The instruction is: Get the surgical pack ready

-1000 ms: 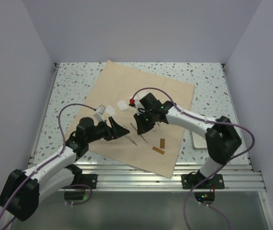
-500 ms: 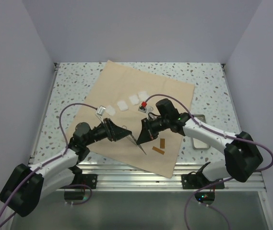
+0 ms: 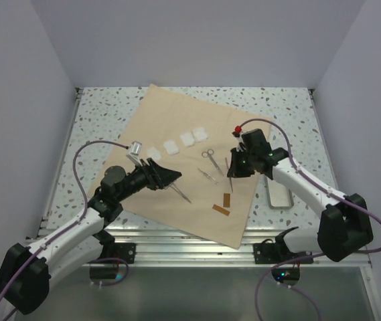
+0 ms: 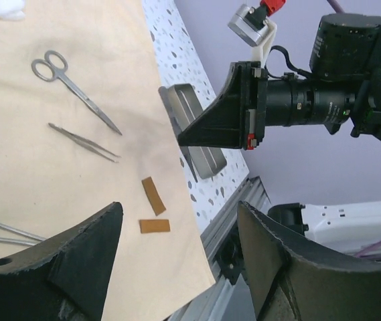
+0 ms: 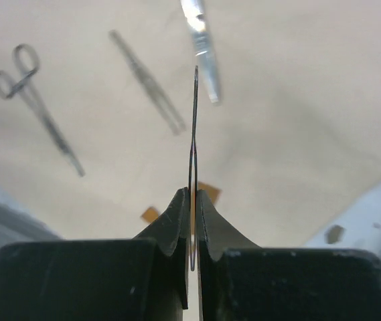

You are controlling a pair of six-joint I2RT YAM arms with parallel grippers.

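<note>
While the surgical pack lies spread as a flat tan sheet on the table, the left gripper gapes wide over its near-left part, and the right gripper, over its right edge, pinches a thin steel instrument.

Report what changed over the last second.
The right gripper swung to its right, from the middle of the tan cloth toward the metal tray, shut on a thin steel instrument throughout. The left gripper, open, barely moved; cloth and gauze squares stayed put.
</note>
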